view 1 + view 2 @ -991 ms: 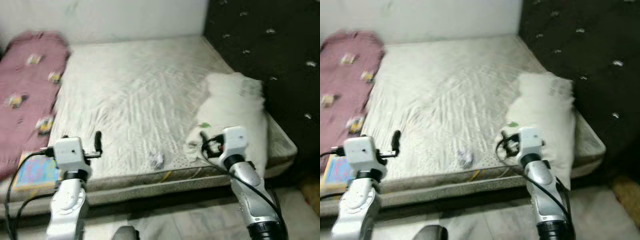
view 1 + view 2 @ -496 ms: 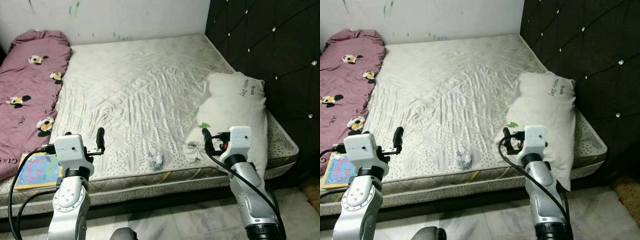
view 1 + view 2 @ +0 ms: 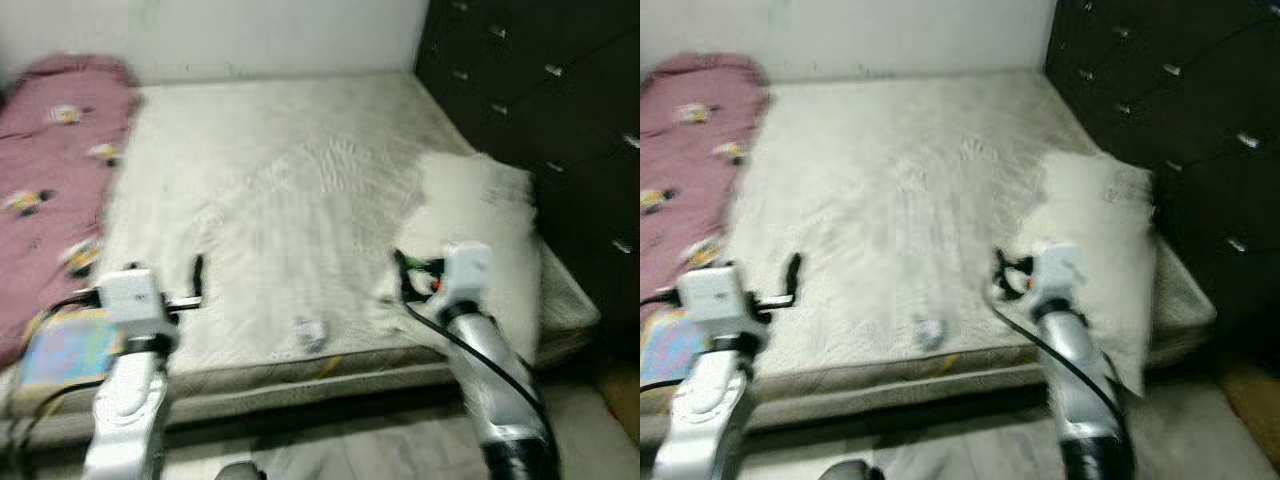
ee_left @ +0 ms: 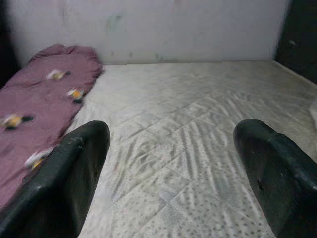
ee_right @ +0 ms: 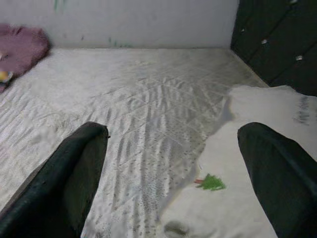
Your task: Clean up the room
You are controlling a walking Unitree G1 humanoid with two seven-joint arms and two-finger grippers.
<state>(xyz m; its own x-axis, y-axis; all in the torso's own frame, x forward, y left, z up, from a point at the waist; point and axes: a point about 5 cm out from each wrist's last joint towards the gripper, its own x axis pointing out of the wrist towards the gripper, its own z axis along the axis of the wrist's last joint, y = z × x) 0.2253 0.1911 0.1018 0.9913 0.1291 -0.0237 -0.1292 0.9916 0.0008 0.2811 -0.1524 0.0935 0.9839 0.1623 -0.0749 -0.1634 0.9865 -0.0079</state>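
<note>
Facing mattress, pillow, both grippers spread wide, empty

dark print on the white pillow, blurred, unreadable, no other text legible

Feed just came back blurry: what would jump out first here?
The bare mattress spans the view, with a white pillow on its right side by the dark headboard and a maroon blanket along its left. Both grippers, left and right, are open over its near edge, beside a small crumpled scrap.
</note>
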